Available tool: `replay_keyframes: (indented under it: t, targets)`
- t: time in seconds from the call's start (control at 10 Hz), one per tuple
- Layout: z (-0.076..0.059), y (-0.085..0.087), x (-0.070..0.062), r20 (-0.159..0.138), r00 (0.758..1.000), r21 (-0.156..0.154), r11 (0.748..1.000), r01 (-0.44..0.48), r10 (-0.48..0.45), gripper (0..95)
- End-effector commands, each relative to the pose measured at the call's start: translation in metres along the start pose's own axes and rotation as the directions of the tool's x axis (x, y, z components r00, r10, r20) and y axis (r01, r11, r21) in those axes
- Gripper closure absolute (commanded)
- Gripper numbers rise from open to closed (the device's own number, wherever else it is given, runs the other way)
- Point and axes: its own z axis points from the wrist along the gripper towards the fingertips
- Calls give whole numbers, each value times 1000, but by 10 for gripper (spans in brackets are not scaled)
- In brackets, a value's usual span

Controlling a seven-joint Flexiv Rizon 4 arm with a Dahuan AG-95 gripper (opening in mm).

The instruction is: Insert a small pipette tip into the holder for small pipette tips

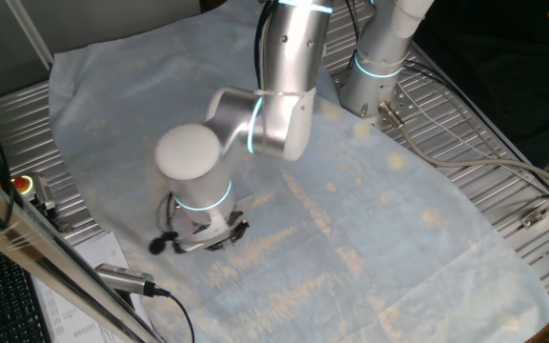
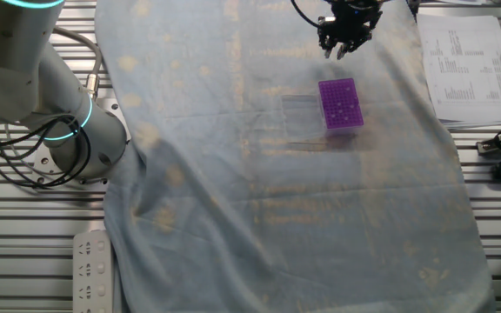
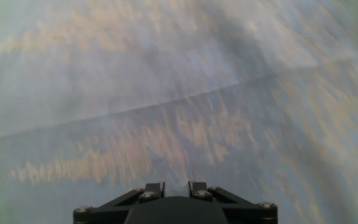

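The holder for small pipette tips (image 2: 340,104) is a flat purple block with a grid of pale holes, lying on the blue-grey cloth in the other fixed view. My gripper (image 2: 337,49) hangs beyond it near the cloth's far edge, apart from the holder. In one fixed view the gripper (image 1: 204,234) is low over the cloth at the front left, and the arm hides the holder. The hand view shows only the gripper's base (image 3: 176,186) and bare cloth. A few pale pipette tips can be made out in the holder. The jaws are slightly open and hold nothing.
Crumpled cloth (image 2: 277,200) covers the metal grid table. My own arm's base (image 2: 76,130) stands at the cloth's left side. Papers (image 2: 464,61) and a keyboard lie to the right. A cable and plug (image 1: 127,279) lie by the front edge.
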Motion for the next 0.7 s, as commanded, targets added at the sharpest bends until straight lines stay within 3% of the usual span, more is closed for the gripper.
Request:
replay_keyframes:
  t: [0.1, 0.3, 0.7]
  targets:
    - [9, 2, -5, -13, 969, 73, 966, 248, -248, 760]
    - [15, 2, -5, -8, 969, 75, 966, 248, -248, 760]
    - [15, 2, -5, -28, 966, 87, 962, 257, -256, 760]
